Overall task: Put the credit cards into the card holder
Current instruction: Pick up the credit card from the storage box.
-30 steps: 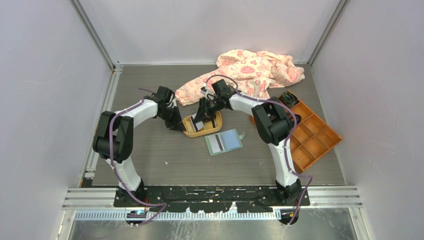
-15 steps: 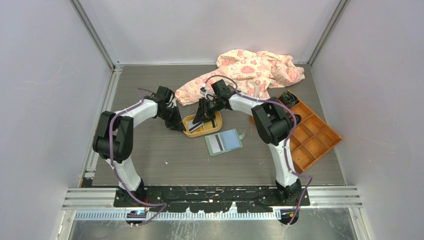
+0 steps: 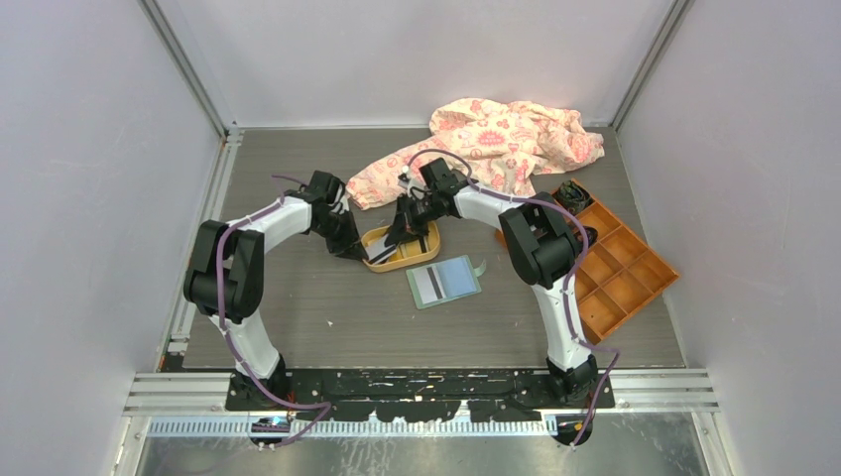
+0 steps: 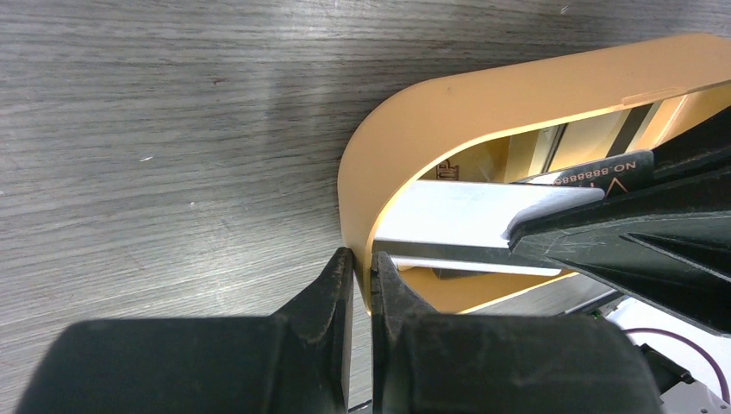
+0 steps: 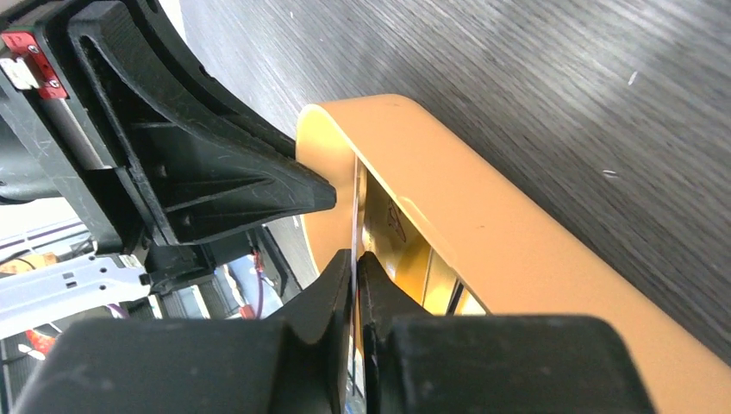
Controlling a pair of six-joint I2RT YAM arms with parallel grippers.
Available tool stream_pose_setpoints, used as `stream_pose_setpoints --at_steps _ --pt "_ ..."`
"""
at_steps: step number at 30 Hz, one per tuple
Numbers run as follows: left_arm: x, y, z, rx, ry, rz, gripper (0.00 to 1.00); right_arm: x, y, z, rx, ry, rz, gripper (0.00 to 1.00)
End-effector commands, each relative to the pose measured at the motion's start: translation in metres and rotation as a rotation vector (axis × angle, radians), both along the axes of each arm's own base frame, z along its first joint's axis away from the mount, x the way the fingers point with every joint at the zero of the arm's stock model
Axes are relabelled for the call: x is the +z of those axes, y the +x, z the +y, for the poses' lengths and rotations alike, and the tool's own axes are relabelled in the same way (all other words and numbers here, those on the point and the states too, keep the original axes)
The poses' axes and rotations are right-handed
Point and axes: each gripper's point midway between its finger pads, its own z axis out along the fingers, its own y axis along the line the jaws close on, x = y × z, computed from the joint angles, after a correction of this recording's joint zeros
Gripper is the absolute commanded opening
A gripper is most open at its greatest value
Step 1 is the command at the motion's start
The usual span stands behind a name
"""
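The pale green card holder (image 3: pixel 458 278) lies open on the table, with one striped credit card (image 3: pixel 432 284) on its left half. Behind it stands an orange oval tray (image 3: pixel 424 256). My left gripper (image 3: pixel 355 250) is shut on the tray's left rim (image 4: pixel 362 267). My right gripper (image 3: pixel 402 226) reaches into the tray and is shut on a white credit card with a dark stripe (image 4: pixel 465 216), which shows edge-on between its jaws in the right wrist view (image 5: pixel 354 207). Another striped card (image 4: pixel 634 129) lies deeper in the tray.
A floral cloth (image 3: pixel 496 139) is bunched at the back of the table, just behind both grippers. An orange compartmented box (image 3: pixel 620 268) sits at the right with a dark object (image 3: pixel 573 193) at its far corner. Enclosure walls stand on three sides.
My right gripper has closed on the card within the tray. The left gripper, tray and card holder have not moved.
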Motion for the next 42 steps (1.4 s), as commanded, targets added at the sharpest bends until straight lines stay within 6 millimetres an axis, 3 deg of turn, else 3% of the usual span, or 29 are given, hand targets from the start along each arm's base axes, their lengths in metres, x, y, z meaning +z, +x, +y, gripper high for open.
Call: stream_pose_setpoints --at_steps 1,4,20,36,42 --pt "0.036 0.014 -0.013 -0.024 -0.095 -0.104 0.05 0.023 0.002 0.003 0.017 0.022 -0.057 0.18" --pt "0.036 0.014 -0.013 -0.024 -0.095 -0.105 0.05 0.023 0.003 0.001 0.014 0.016 -0.062 0.24" --pt "0.035 0.015 -0.013 -0.026 -0.098 -0.104 0.05 0.034 0.017 -0.014 -0.039 0.028 -0.075 0.26" --pt "0.036 0.014 -0.013 -0.026 -0.098 -0.102 0.05 0.039 0.025 -0.025 -0.069 0.033 -0.078 0.24" --pt "0.037 0.015 -0.013 -0.028 -0.103 -0.106 0.06 0.038 0.028 -0.029 -0.081 0.022 -0.086 0.16"
